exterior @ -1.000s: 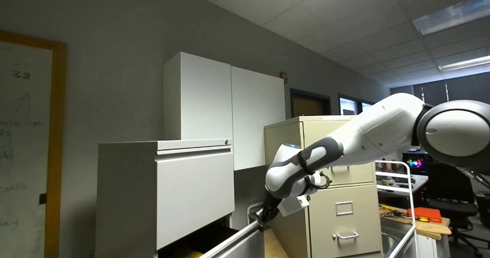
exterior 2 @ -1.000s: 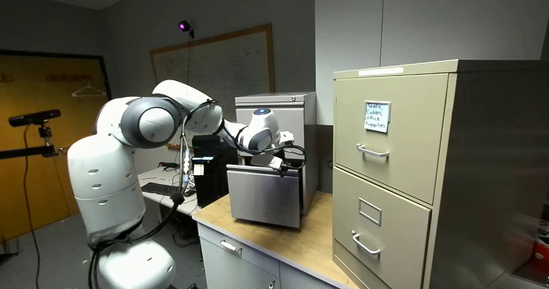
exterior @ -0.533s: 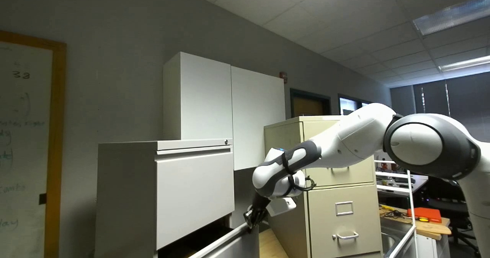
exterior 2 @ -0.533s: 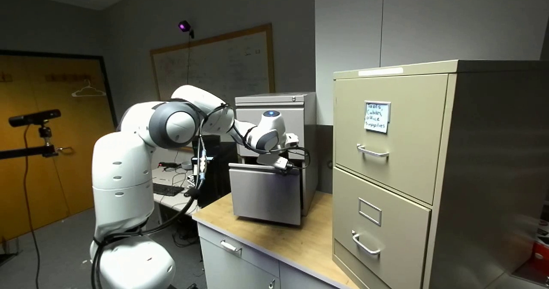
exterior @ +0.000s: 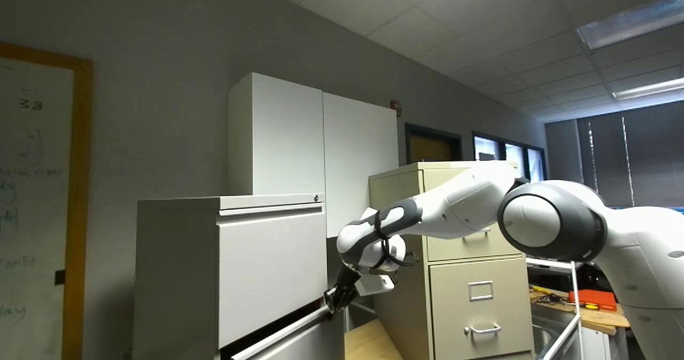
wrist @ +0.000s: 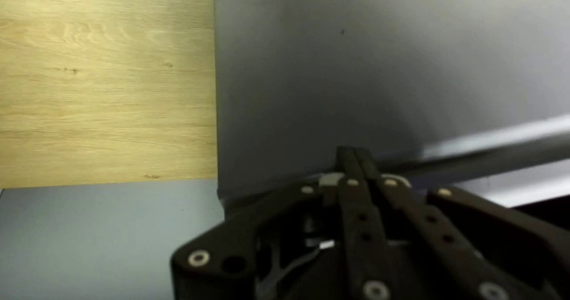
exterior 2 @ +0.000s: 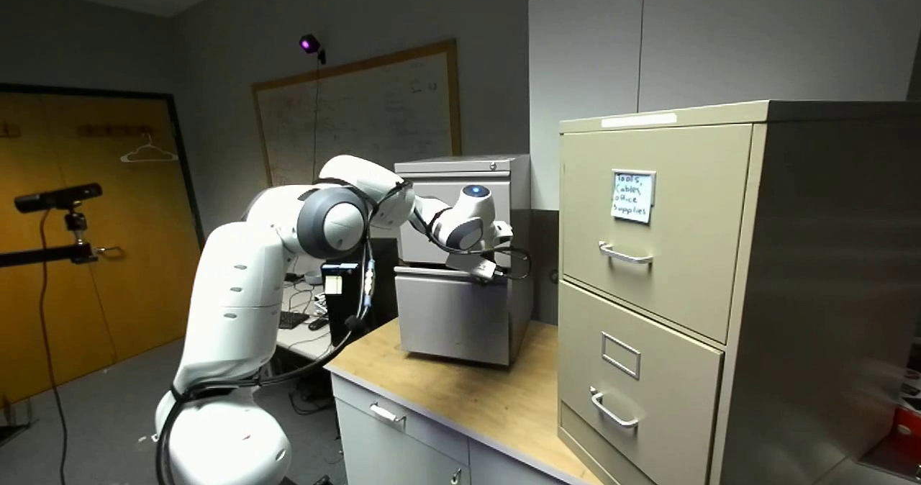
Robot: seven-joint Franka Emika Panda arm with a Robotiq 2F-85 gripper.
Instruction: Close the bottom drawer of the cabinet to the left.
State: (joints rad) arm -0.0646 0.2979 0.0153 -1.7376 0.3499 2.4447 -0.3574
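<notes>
The cabinet [exterior: 176,274] is pale grey-white metal; it also shows in an exterior view [exterior 2: 521,269]. Its bottom drawer [exterior: 315,341] stands slightly out, with a narrow dark gap behind its top lip. The drawer's plain front shows in an exterior view [exterior 2: 453,319] and fills much of the wrist view [wrist: 378,68]. My gripper [exterior: 332,305] is at the drawer's top lip, near its right end. In the wrist view the gripper's fingertips [wrist: 354,152] meet with nothing between them and lie against or just over the drawer's upper edge; exact contact is hidden.
A beige filing cabinet [exterior 2: 647,312] with small handles stands to the right. The grey cabinet rests on a wooden countertop [exterior 2: 446,391]. A white two-door cupboard [exterior: 288,135] hangs on the wall behind. A black cable [exterior 2: 518,258] loops at the wrist.
The bottom drawer has moved inward, and the gap behind its lip has narrowed. My gripper and arm have moved toward the cabinet along with it, the fingers staying at the lip.
</notes>
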